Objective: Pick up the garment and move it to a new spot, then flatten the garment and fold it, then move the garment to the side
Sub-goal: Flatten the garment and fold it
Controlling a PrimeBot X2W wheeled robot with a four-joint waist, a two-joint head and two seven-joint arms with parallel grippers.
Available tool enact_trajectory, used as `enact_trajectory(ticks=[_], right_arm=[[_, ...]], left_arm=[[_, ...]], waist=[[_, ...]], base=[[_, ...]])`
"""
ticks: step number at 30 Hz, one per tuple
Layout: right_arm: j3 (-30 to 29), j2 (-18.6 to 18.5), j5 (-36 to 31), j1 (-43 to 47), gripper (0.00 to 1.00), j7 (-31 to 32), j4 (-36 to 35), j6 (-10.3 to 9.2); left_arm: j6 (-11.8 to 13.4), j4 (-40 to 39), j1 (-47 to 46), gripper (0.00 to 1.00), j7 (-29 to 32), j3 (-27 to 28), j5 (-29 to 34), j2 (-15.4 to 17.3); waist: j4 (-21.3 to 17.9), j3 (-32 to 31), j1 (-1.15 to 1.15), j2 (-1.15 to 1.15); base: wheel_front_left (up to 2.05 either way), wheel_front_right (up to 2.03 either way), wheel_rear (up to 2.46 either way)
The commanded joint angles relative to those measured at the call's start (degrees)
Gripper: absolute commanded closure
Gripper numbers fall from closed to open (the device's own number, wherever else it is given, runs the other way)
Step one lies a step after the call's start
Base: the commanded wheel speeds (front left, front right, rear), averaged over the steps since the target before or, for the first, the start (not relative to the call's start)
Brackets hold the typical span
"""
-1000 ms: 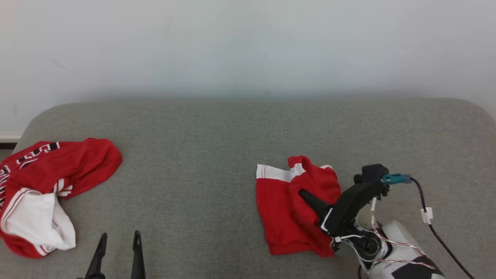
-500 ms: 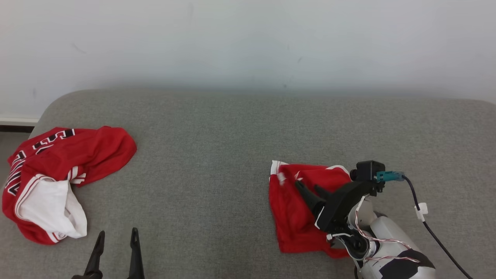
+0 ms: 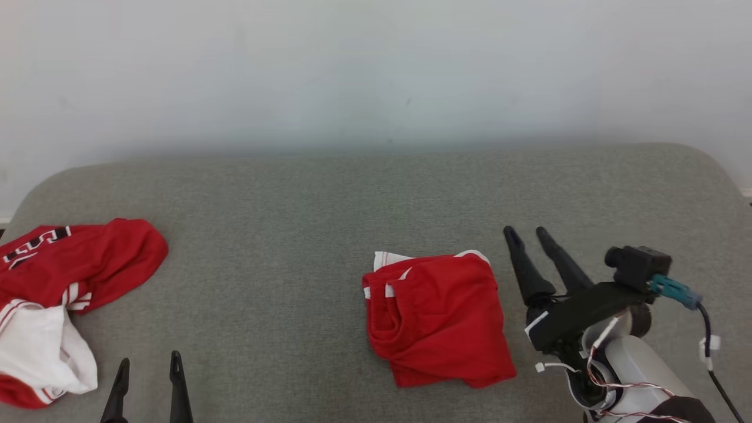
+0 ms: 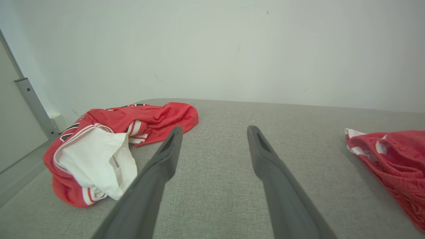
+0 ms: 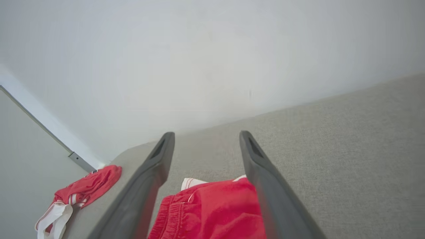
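cushion (image 3: 276, 223): grey, rounded corners at upper left and upper right of the head view; bare stretch between jersey (image 3: 76, 264) at the left edge and garment (image 3: 437, 317).
left gripper (image 3: 148, 361): lower left, fingers spread, holding nothing, well apart from garment.
garment: red, folded, flat on cushion, centre-right, just left of right gripper (image 3: 526, 232).
right gripper: fingers spread, empty, not touching garment.

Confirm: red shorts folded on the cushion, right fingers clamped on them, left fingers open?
Wrong on the clamp: head view shows the right fingers open beside the red shorts, holding nothing. Shorts folded on the cushion, left fingers open: correct.
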Motion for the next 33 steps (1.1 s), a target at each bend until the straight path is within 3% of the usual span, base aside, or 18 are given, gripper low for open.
enact_trajectory(ticks=[1,7,14,21,33], right_arm=[[0.33,-0.72,-0.9,1.28,0.0,-2.49,-1.16,-0.14],[-2.09,-3.22,-5.97,5.46,0.0,-8.58,-4.82,-0.14],[-8.46,-2.0,-14.86,11.37,0.0,-8.96,-11.04,-0.14],[-16.56,3.81,-21.91,20.18,0.0,-8.98,-16.45,-0.14],[-18.57,9.34,-27.37,27.05,0.0,-8.99,-19.1,-0.14]], left_arm=[[-0.07,-0.2,0.49,0.0,-0.18,0.28,0.62,-0.12],[-0.54,0.23,-0.11,0.0,-0.18,0.2,1.8,-0.1],[-0.88,0.74,-0.62,0.0,-0.18,-0.04,2.52,0.02],[-1.3,1.13,-0.81,0.0,-0.18,-0.01,2.85,0.0],[-0.75,0.51,1.08,0.0,-0.18,1.38,1.77,-0.04]], waist=[[-1.37,-0.17,0.0,0.0],[-2.63,-0.34,0.0,0.0],[-3.28,-0.52,0.0,0.0],[-2.86,-1.34,0.0,0.0],[-2.01,-2.11,0.0,0.0]], base=[[0.0,0.0,0.0],[0.0,0.0,0.0],[0.0,0.0,0.0],[0.0,0.0,0.0],[0.0,0.0,0.0]])
